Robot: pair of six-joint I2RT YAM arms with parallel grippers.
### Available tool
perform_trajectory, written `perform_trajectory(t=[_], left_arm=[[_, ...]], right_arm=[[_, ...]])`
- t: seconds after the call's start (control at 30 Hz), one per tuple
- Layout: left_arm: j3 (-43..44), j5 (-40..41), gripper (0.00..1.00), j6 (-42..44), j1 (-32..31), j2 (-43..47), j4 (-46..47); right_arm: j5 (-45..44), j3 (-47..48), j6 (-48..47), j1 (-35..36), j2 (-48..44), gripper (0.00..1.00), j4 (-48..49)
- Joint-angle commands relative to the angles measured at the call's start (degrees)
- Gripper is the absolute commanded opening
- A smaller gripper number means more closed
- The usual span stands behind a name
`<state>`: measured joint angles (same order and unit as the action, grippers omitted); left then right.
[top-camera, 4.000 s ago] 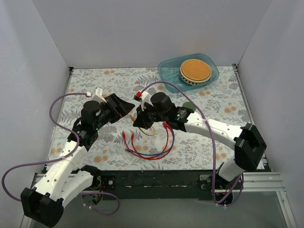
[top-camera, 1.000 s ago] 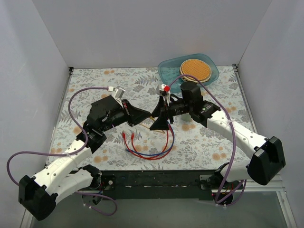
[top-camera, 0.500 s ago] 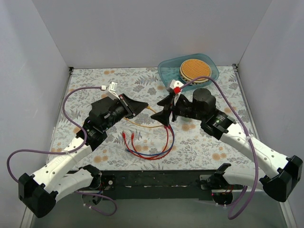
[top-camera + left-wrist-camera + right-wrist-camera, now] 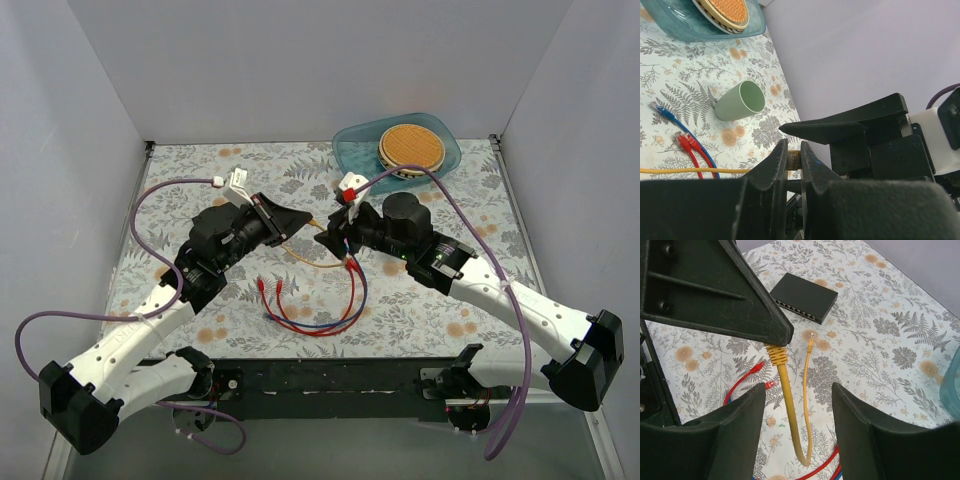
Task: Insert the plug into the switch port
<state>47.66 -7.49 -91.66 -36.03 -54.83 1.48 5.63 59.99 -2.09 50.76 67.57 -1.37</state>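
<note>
My left gripper is shut on the yellow plug, held above the table; its yellow cable hangs down and loops back to a second yellow plug lying on the cloth. My right gripper is open, its fingers either side of the hanging cable without touching it, just below the left gripper. The switch is a flat black box beyond them on the table, with its row of ports facing the grippers. In the top view the switch is hidden under the left arm.
Red and blue cables loop on the floral cloth near the front, with red plugs beside the yellow cable. A green cup stands upright. A teal bowl holding a round woven disc stands at the back right. White walls enclose the table.
The right gripper has swung left toward the left gripper, straddling the yellow cable, and its jaws have opened. The left gripper has risen a little and closed on the plug.
</note>
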Motion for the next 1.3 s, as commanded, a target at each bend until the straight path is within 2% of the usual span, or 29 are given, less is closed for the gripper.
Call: perform_trajectory(t=[0.0, 0.2, 0.3, 0.57, 0.67, 1.07, 1.17, 1.2, 1.27], left_arm=[[2.17, 0.02, 0.0, 0.6, -0.35, 0.07, -0.6], [1.82, -0.25, 0.0, 0.6, -0.44, -0.37, -0.77], [1.39, -0.25, 0.0, 0.08, -0.44, 0.07, -0.77], [0.68, -0.51, 0.0, 0.08, -0.44, 0.51, -0.68], [0.77, -0.77, 0.0, -0.01, -0.44, 0.51, -0.68], [0.5, -0.78, 0.0, 0.16, -0.53, -0.1, -1.12], [0.59, -0.69, 0.0, 0.08, -0.53, -0.02, -1.12], [0.59, -0.69, 0.0, 0.08, -0.53, -0.1, -1.12], [0.51, -0.69, 0.0, 0.16, -0.53, -0.02, -1.12]], right_arm=[[-2.2, 1.98, -1.34, 0.21, -0.33, 0.6, 4.35], [-0.19, 2.24, -1.16, 0.21, 0.19, 0.58, 5.94], [0.17, 3.29, -1.25, 0.21, 1.24, 0.51, 5.24], [1.14, 4.17, -1.08, 0.21, 2.39, 0.45, 5.67], [1.31, 4.44, -0.81, 0.21, 2.92, 0.4, 5.76], [3.51, 4.17, -0.64, 0.3, 2.04, 0.43, 7.08], [3.95, 4.09, -0.73, 0.3, 1.77, 0.46, 7.08], [4.04, 4.09, -0.73, 0.21, 1.69, 0.51, 7.08], [3.78, 3.91, -0.73, 0.3, 1.6, 0.52, 7.08]])
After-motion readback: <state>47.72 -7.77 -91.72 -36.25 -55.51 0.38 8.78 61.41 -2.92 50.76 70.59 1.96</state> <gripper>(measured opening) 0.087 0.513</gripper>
